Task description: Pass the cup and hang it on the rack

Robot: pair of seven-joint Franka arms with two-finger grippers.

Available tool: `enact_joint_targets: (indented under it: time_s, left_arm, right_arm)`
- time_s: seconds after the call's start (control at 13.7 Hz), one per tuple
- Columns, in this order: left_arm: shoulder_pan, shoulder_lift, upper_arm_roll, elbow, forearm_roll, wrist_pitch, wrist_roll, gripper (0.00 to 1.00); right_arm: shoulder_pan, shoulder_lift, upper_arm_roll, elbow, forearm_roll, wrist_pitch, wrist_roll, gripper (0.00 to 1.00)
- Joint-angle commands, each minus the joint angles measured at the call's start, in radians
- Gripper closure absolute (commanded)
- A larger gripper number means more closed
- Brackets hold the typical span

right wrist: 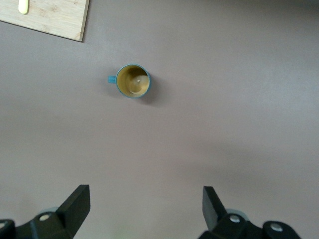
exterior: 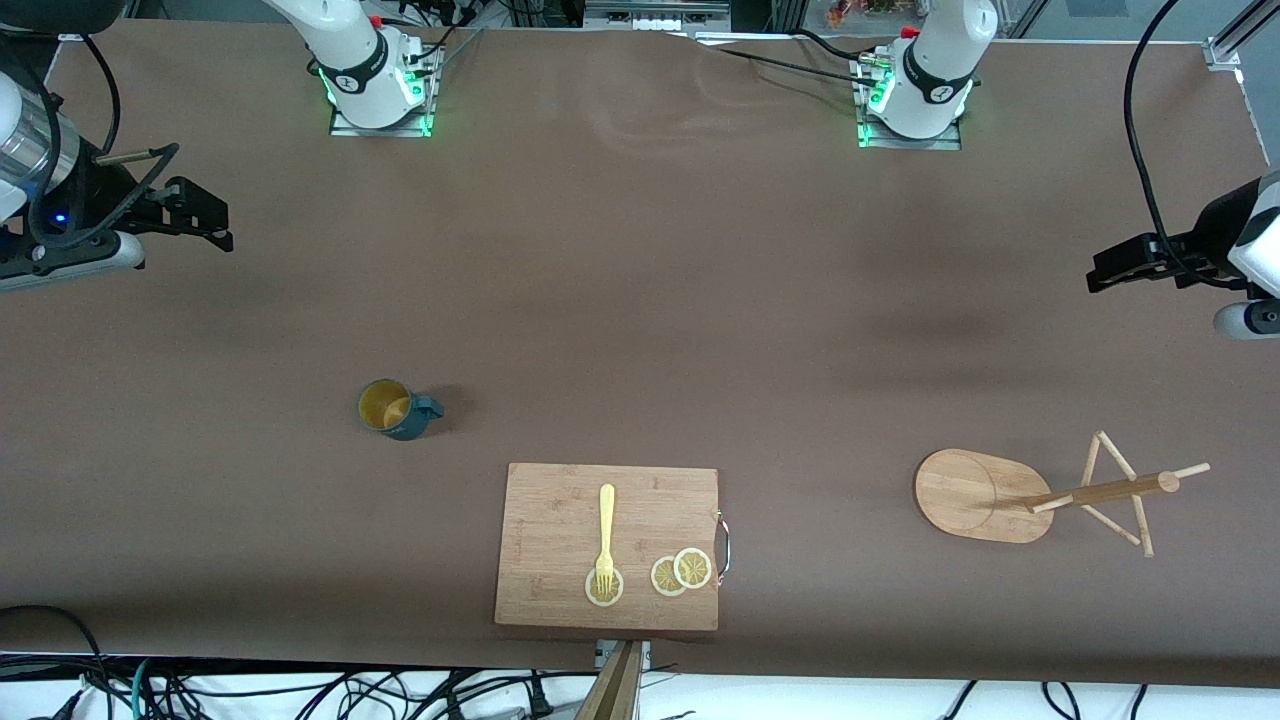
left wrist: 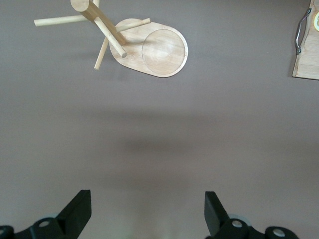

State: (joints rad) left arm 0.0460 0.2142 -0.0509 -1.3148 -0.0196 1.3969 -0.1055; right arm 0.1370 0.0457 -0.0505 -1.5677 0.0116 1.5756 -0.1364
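- Nearest the front camera lies a rectangular wooden cutting board (exterior: pixel 560 520) with a metal handle (exterior: pixel 724 546) on its edge toward the left arm's end of the table.
- On the board rest a yellow fork (exterior: pixel 605 535) and three lemon slices (exterior: pixel 691 568) — the fork's tines lie on one slice, and the other two overlap each other just beside the handle.
- Farther from the front camera than the board, toward the right arm's end, the cup (exterior: pixel 392 408) stands upright on the table, mouth up, ochre inside showing, its small handle pointing toward the left arm's end. It touches nothing else.
- Toward the left arm's end stands the rack (exterior: pixel 985 495), its oval base flat on the table, well apart from both board and cup; no cup hangs on its pegs.
- At the right arm's end of the table the right gripper (exterior: pixel 205 215) hovers over bare tabletop, fingers (right wrist: pixel 75 204) spread wide and empty — the cup shows in its wrist view, well clear of it.
- At the left arm's end the left gripper (exterior: pixel 1110 270) hangs over bare tabletop, fingers (left wrist: pixel 77 209) likewise parted, grasping nothing; the rack shows in its wrist view.
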Motion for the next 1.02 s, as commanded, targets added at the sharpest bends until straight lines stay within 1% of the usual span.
enact_joint_targets:
  time_s: [0.0, 0.51, 0.66, 0.95]
  left_arm:
    - [0.002, 0.016, 0.003, 0.034, -0.025, -0.007, 0.013, 0.0]
    - [0.005, 0.019, 0.003, 0.035, -0.025, -0.007, 0.013, 0.0]
    - [0.005, 0.019, 0.003, 0.035, -0.025, -0.007, 0.013, 0.0]
    - [0.005, 0.019, 0.003, 0.034, -0.025, -0.007, 0.013, 0.0]
  right_arm:
    - [0.001, 0.005, 0.001, 0.026, -0.002, -0.026, 0.012, 0.0]
    - [0.001, 0.006, -0.002, 0.024, -0.001, -0.029, -0.002, 0.0]
    - [0.0, 0.008, -0.005, 0.021, -0.001, -0.055, 0.0, 0.0]
    - [0.0, 0.003, -0.005, 0.02, -0.001, -0.063, 0.001, 0.0]
